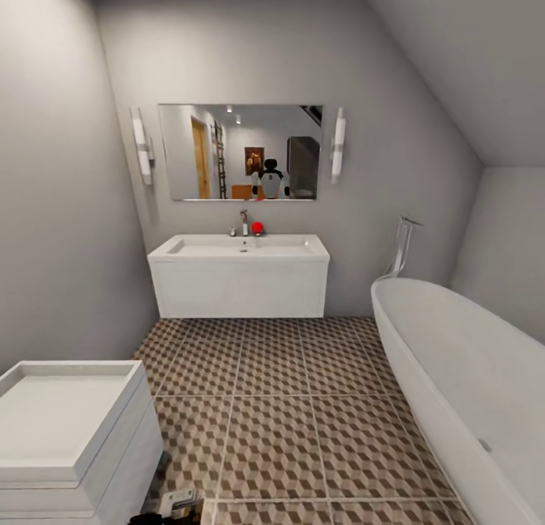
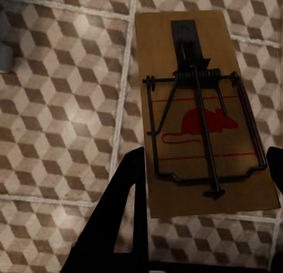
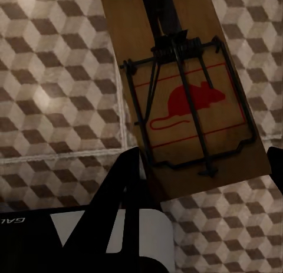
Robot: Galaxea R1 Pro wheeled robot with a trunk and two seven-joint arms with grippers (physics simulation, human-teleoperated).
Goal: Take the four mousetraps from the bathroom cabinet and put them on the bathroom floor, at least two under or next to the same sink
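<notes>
In the left wrist view a mousetrap (image 2: 183, 61), a brown board with a black wire spring and a red mouse print, sits between the dark fingers (image 2: 118, 226) of my left gripper (image 2: 205, 155), which is shut on it above the bathroom floor (image 2: 59, 108). My right gripper (image 3: 204, 152) is shut on another mousetraps board (image 3: 194, 25) of the same look, also above the cube-pattern tiles (image 3: 53, 78). The white sink (image 1: 242, 246) on its vanity stands straight ahead against the far wall. The cabinet is in view.
A rounded white tub (image 1: 469, 381) runs along the right. A white box unit (image 1: 60, 419) stands at the near left. A mirror (image 1: 241, 152) hangs above the sink, and a small red thing (image 1: 257, 228) sits by the tap. Open tiled floor (image 1: 272, 404) lies between.
</notes>
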